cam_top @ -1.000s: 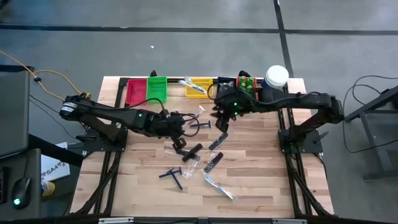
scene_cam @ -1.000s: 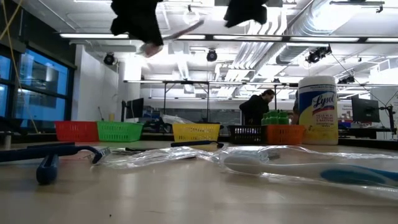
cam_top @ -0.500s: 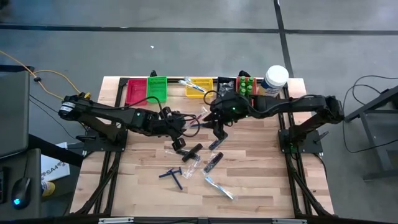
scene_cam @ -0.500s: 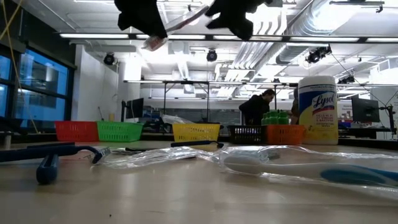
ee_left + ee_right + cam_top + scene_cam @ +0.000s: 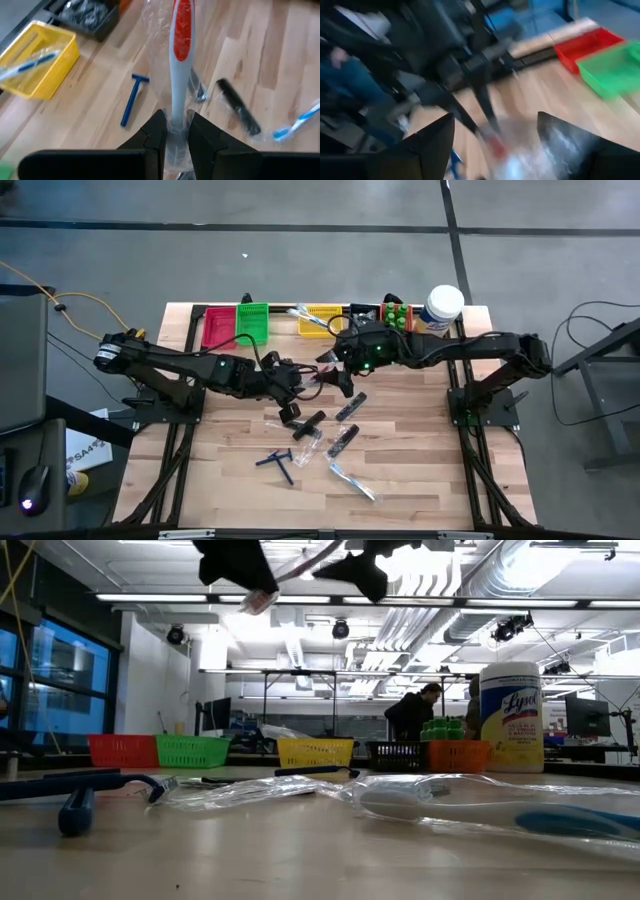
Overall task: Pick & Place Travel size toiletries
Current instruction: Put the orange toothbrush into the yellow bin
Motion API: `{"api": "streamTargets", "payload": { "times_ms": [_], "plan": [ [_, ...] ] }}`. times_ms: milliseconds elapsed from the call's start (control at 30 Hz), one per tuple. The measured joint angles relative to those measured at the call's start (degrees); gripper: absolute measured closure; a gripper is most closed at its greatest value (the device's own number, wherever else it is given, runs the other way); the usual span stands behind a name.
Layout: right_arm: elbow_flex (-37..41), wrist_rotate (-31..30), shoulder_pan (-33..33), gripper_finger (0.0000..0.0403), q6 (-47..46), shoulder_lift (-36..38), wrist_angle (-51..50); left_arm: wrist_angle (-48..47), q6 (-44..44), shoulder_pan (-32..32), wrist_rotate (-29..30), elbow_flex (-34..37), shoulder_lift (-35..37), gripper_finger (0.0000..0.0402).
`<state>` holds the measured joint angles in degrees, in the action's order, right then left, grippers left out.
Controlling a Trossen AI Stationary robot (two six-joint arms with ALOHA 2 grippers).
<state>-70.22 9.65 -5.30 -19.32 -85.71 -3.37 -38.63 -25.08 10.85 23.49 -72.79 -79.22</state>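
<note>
Currently the left gripper is clamped on a clear-wrapped toothbrush with a white handle and red grip, holding it in the air over the middle of the pale wooden plank table; crinkly plastic wrap shows around the handle. Right gripper hangs just beside that toothbrush, its dark fingers spread apart with the wrap between them, not touching as far as can be told. On the wood below: a blue plastic razor, a slim black comb and a blue-and-white wrapped toothbrush, loosely scattered. Along the far edge sit small mesh bins, red, green, yellow, black and orange, the yellow one holding another wrapped toothbrush. Tall white wipes jar with yellow label stands at the right end. Floor is grey concrete; low view shows an open workshop with ceiling ducts, strip lights and a person far back.
</note>
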Motion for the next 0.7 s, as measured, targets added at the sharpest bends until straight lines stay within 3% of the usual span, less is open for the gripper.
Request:
{"api": "streamTargets", "payload": {
  "times_ms": [200,700],
  "plan": [
    [0.0,1.1,0.2,0.0146,0.1,-0.1,2.4,3.6,1.7,0.0,-0.1,0.0,0.0,0.0348],
    [0.0,2.8,0.4,0.0252,1.1,-0.1,2.3,6.1,2.2,0.0,0.7,0.0,0.0,0.0348]
  ]
}}
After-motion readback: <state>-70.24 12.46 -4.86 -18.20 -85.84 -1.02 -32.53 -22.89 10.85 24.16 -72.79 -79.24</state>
